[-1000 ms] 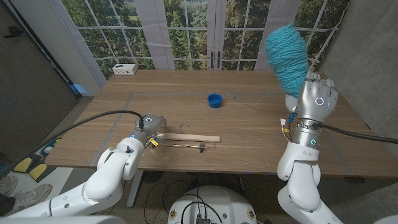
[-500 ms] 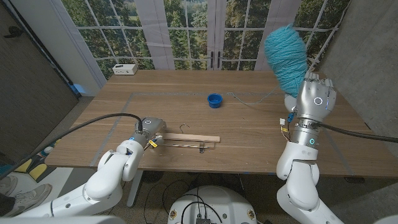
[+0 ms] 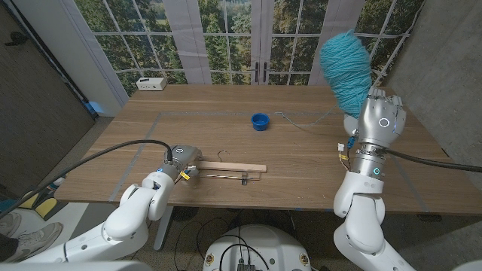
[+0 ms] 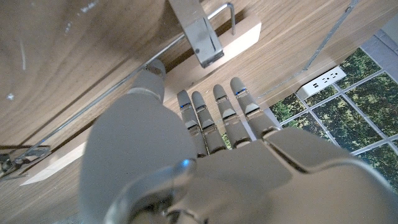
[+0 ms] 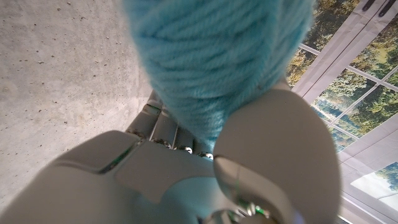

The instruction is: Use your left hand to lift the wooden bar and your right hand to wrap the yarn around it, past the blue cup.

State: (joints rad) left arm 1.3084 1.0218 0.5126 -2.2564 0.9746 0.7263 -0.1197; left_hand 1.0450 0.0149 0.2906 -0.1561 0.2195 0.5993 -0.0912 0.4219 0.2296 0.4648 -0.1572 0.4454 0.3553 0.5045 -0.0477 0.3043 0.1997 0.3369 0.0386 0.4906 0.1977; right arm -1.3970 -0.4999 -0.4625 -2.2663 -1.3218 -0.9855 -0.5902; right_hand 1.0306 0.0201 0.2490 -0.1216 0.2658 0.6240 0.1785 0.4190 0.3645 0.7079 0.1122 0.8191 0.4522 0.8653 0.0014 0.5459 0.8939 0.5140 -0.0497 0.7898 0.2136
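**Wooden bar on tabletop, yarn held up by right hand**

Wooden bar (image 3: pixel 228 168) lies flat on the tabletop (image 3: pixel 226 128) near the front edge, a thin wire hanger frame with a metal clip (image 3: pixel 245 178) under and beside it. In the left wrist view the bar (image 4: pixel 214 53) and the clip (image 4: pixel 198 32) sit just past the fingertips (image 4: pixel 219 95). Left hand (image 3: pixel 181 159) is at the bar's left end, touching or nearly so; fingers are straight and side by side, can't tell if it has any hold on the bar. Right hand (image 3: pixel 379 118) is raised above the tabletop's right side, gripping a skein of teal yarn (image 3: pixel 347 68) that sticks up above it. In the right wrist view the yarn (image 5: pixel 214 56) sits between thumb and fingers (image 5: pixel 163 127). A thin strand (image 3: pixel 305 124) trails across the tabletop from the right toward the blue cup (image 3: pixel 260 120). Cup stands upright mid-tabletop, well apart from the bar. White power strip (image 3: pixel 151 83) at the far left corner.
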